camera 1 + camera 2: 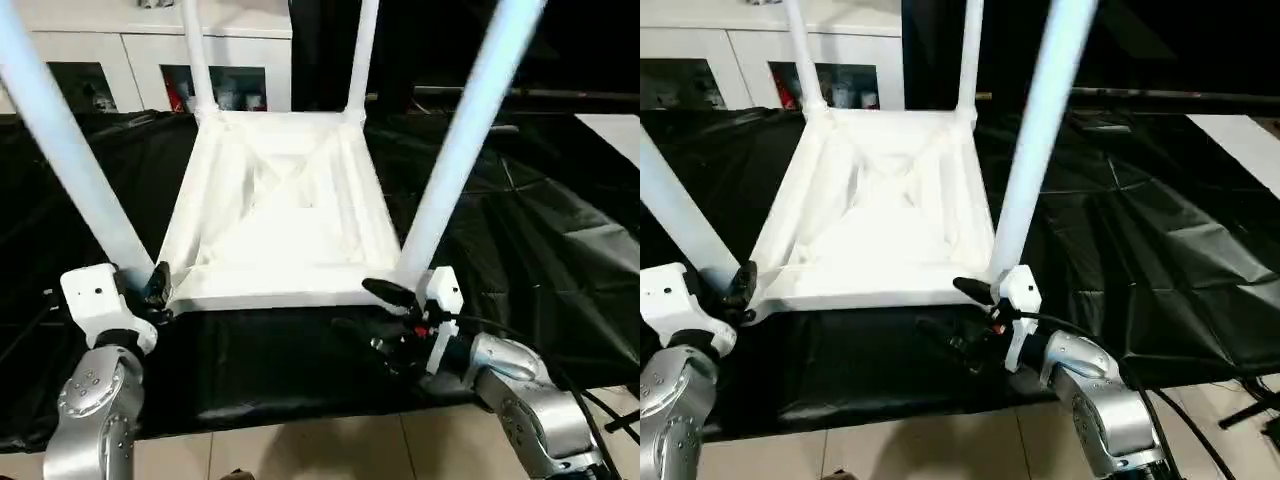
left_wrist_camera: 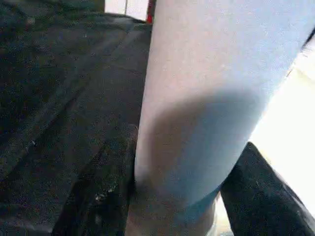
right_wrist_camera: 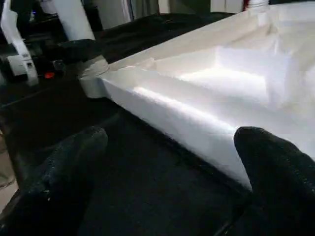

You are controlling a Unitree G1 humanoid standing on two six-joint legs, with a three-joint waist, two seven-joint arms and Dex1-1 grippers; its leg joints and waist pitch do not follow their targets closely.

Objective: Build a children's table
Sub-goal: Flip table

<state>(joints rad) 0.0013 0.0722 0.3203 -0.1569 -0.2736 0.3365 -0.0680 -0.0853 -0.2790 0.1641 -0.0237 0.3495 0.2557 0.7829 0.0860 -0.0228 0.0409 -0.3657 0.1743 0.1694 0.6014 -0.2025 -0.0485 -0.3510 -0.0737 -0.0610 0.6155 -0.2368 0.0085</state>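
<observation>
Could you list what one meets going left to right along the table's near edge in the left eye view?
Left gripper → near-left leg → table's near edge → near-right leg → right gripper.

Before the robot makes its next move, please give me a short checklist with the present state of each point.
1. All four legs stand in the corner sockets of the upturned table top: ok, four legs rise from the corners.
2. Left gripper is at the near-left leg: ok, its fingers flank the leg's base in the left wrist view.
3. Left gripper holds that leg firmly: cannot tell.
4. Right gripper is open and holds nothing: ok, its fingers stand wide apart before the top's near edge.
5. Near-right leg is seated fully: cannot tell, its socket is partly hidden.
6. Table top lies flat on the black cloth: ok.
</observation>
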